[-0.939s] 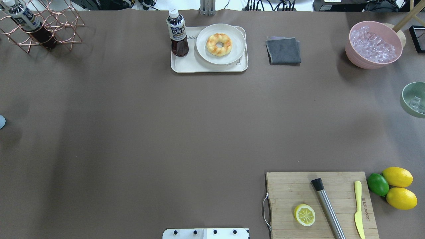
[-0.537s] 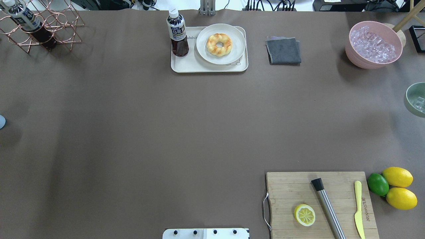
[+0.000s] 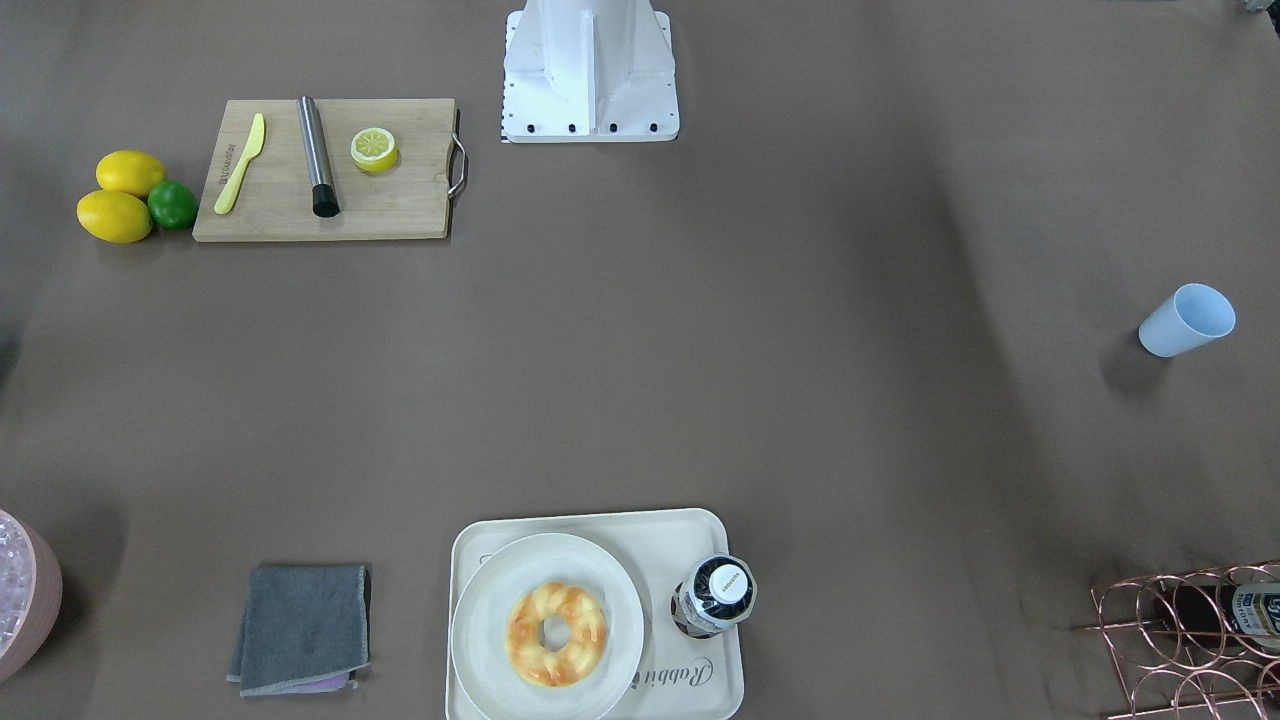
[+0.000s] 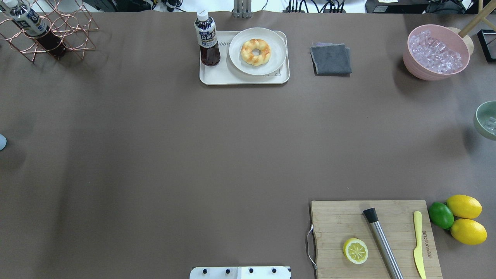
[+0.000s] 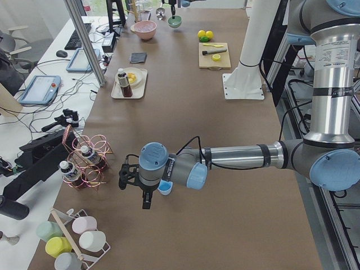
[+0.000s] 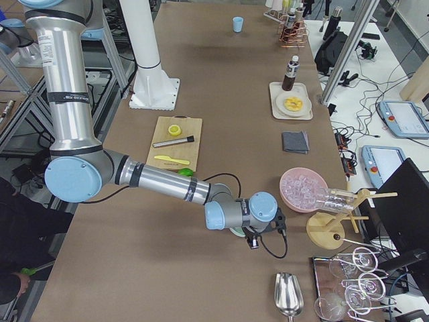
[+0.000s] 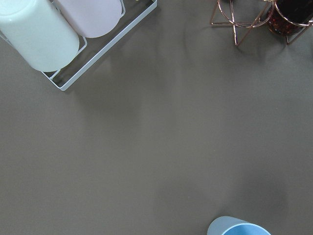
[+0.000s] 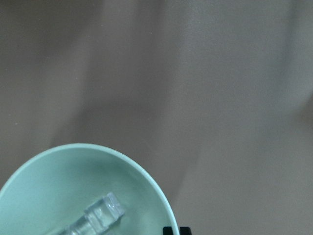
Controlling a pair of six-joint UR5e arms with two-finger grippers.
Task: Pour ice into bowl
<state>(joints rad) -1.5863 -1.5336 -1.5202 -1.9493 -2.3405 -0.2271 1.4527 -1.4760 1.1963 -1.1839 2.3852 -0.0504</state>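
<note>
The right gripper (image 6: 255, 240) hangs low at the table's end, close over the round, pale mint-green matte bowl (image 8: 73, 186). Its jaws are clamped on the rim. A few clear, glassy ice cubes (image 8: 100, 215) lie inside that bowl. Just beyond stands a pink round container (image 6: 303, 190) heaped with more cubes. The left gripper (image 5: 145, 199) hovers beside a light blue cup (image 5: 165, 187), its grip unreadable.

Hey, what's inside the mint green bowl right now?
A few clear ice cubes lie inside the bowl. The wrist view's edge cuts off part of the bowl, so anything more in there cannot be seen.
</note>
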